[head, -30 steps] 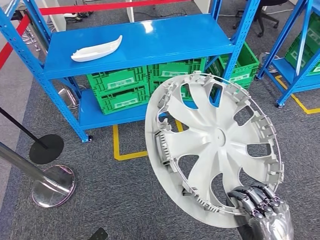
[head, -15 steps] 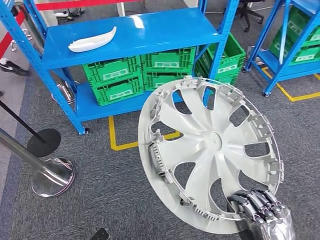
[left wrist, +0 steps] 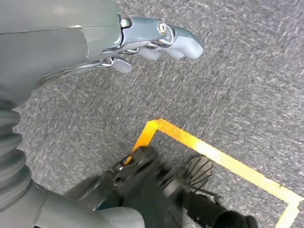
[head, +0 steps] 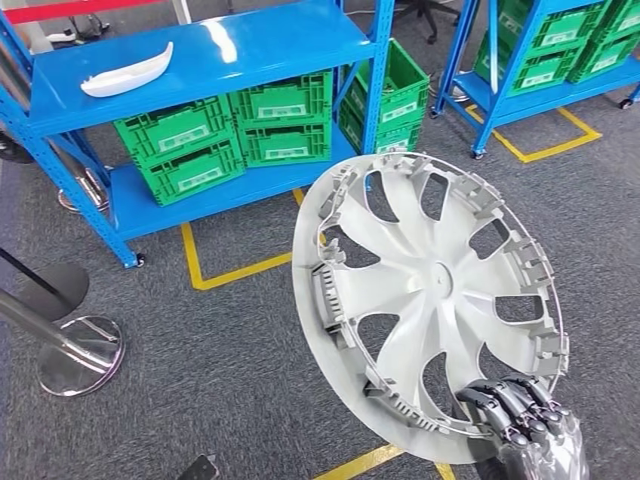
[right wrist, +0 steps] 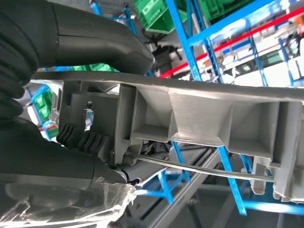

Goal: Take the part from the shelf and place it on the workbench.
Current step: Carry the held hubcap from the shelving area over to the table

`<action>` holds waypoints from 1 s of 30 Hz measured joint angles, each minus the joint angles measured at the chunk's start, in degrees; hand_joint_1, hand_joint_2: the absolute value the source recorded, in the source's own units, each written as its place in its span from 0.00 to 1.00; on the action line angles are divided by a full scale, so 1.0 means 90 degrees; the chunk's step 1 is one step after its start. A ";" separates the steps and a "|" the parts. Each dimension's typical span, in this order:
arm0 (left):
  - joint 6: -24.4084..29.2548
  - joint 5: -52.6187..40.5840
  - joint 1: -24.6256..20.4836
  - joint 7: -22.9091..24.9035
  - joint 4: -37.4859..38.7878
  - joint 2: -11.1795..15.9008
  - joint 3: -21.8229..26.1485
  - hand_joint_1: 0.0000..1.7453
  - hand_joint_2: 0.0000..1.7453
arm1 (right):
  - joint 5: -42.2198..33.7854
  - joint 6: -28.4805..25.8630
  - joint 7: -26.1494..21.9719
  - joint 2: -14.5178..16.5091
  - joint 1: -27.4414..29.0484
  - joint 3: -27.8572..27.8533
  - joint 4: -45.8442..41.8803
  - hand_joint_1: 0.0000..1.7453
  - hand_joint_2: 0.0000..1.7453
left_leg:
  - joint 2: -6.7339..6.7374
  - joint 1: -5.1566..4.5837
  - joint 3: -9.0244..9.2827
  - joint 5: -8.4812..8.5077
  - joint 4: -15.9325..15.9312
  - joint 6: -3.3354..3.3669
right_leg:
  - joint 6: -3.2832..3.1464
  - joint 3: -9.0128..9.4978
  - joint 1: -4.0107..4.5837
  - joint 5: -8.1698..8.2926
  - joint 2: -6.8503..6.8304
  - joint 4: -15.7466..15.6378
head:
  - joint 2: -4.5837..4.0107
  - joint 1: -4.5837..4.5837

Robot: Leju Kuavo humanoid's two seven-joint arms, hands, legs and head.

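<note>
A large grey wheel cover with curved spokes and clips round its rim fills the right half of the head view, its back side towards me. My right hand grips it at the lower rim, fingers hooked over the edge. In the right wrist view the cover's rim runs between thumb and fingers of my right hand. My left hand hangs over grey carpet with nothing in it. A blue shelf stands behind, with a white curved part on its top level.
Green crates fill the shelf's lower level, and more sit on a second blue rack at the right. Chrome stanchion bases stand at the left. Yellow tape lines mark the grey carpet.
The whole view has swung to the right: shelf and stanchions have slid left in the picture, and more of the second rack has come in. The wheel cover stays in my right hand.
</note>
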 joint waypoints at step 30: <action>-0.0020 0.0902 0.0129 0.0194 0.0055 0.0076 -0.0432 0.00 1.00 | 0.1166 -0.0009 -0.1724 0.0902 0.0862 -0.1777 -0.0219 1.00 1.00 | -0.0136 -0.0031 -0.0671 0.0417 0.0252 0.0177 | -0.0095 0.0513 0.0053 -0.0640 0.0124 0.0146 | 0.0001 0.0044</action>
